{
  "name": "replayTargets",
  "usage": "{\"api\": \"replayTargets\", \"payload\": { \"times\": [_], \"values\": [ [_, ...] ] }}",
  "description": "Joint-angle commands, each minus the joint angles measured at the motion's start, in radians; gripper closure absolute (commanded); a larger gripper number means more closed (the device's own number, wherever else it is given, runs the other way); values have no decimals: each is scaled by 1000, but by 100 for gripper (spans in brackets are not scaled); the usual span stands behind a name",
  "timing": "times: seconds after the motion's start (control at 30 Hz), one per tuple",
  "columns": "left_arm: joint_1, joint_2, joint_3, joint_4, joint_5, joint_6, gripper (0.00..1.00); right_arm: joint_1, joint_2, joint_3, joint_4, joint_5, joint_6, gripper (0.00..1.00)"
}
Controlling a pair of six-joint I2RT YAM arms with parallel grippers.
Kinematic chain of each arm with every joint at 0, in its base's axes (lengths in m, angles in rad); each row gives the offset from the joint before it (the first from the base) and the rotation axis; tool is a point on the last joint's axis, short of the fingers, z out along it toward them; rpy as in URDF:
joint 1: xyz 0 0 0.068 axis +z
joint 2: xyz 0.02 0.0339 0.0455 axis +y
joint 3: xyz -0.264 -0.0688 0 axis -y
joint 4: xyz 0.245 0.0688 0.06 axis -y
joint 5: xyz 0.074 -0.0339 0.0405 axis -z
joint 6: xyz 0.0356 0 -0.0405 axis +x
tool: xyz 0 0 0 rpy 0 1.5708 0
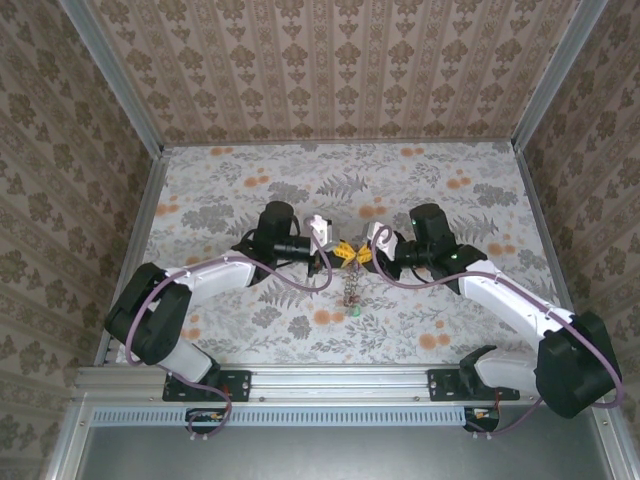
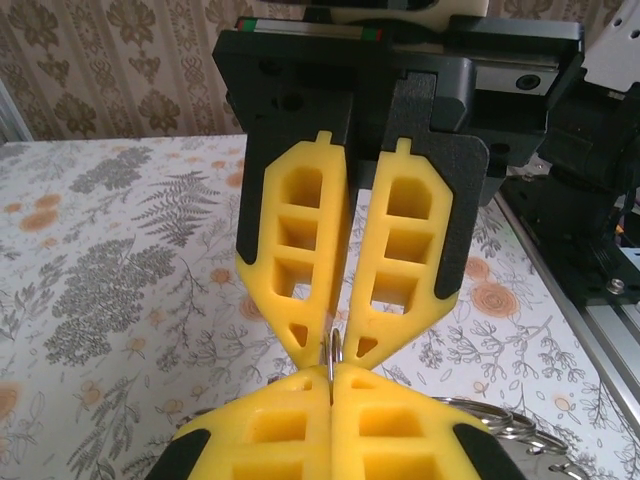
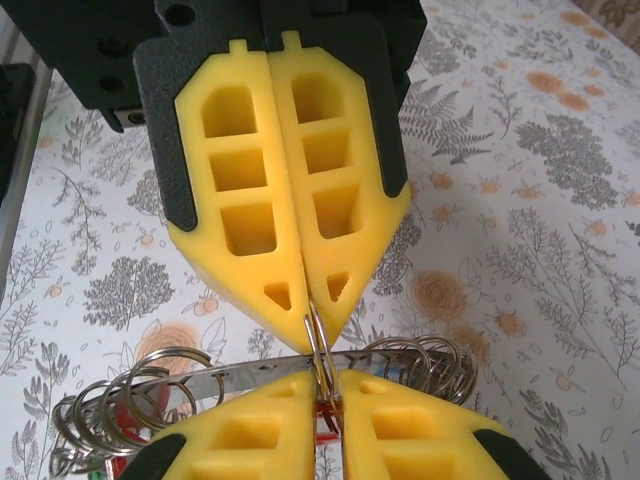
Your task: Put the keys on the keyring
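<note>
Over the middle of the table my two grippers meet tip to tip. My left gripper (image 1: 343,252) (image 2: 332,375) is shut on a small thin metal ring (image 2: 333,345) (image 3: 318,345). From the other side my right gripper (image 1: 362,254) (image 3: 328,385) is closing on the same ring, jaws a narrow slit apart with the wire loose between the pads. A flat silvery band, apparently the keyring (image 3: 250,372), runs across just behind the tips and carries several small rings. The keys (image 1: 352,290) hang in a bunch below the grippers, a green head (image 1: 357,312) lowest. A red head (image 3: 328,430) shows between my right fingers.
The floral table cover (image 1: 250,180) stretches on all sides, bounded by patterned walls with aluminium posts (image 1: 140,200). The metal rail (image 1: 340,380) with both arm bases runs along the near edge. More small rings (image 2: 505,425) hang to the right of my left fingers.
</note>
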Motion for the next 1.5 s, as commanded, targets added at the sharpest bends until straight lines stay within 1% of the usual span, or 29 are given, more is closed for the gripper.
{"api": "replayTargets", "payload": {
  "times": [0.0, 0.13, 0.2, 0.33, 0.37, 0.47, 0.57, 0.8, 0.9, 1.1, 1.2, 1.23, 1.37, 1.47],
  "values": [
    [-3, -19, -3, 109, 69, -45, 100, -6, -8, -12, 89, -59, 43, 87],
    [-1, -13, 0, 108, 69, -51, 100, -8, -8, -4, 93, -54, 50, 96],
    [-1, -16, -2, 105, 61, -52, 100, -8, -11, 8, 66, -47, 42, 100],
    [5, -21, 1, 70, 45, -38, 100, -8, -19, 25, 26, -27, 28, 100],
    [5, -22, 4, 53, 41, -31, 96, -8, -19, 33, 11, -23, 21, 100],
    [5, -27, 22, -15, 26, 3, 92, -4, -18, 62, -44, -2, 6, 100],
    [4, -28, 52, -111, 18, 56, 89, 3, -11, 94, -104, 15, -18, 100],
    [-9, -22, 132, -321, -10, 173, 88, 16, -10, 136, -159, 34, -38, 100],
    [-12, -18, 150, -362, -12, 196, 89, 22, -7, 154, -184, 48, -39, 100],
    [-22, -7, 181, -398, -17, 216, 90, 37, 1, 188, -236, 75, -49, 100],
    [-24, -1, 193, -408, -13, 220, 99, 45, 5, 214, -275, 97, -47, 100],
    [-25, 0, 194, -404, -10, 218, 100, 47, 4, 216, -277, 99, -41, 100],
    [-22, -2, 163, -300, 0, 157, 100, 46, -21, 189, -237, 101, -33, 95],
    [-17, -4, 128, -188, 24, 90, 100, 34, -36, 128, -164, 91, -30, 87]
  ]
}}
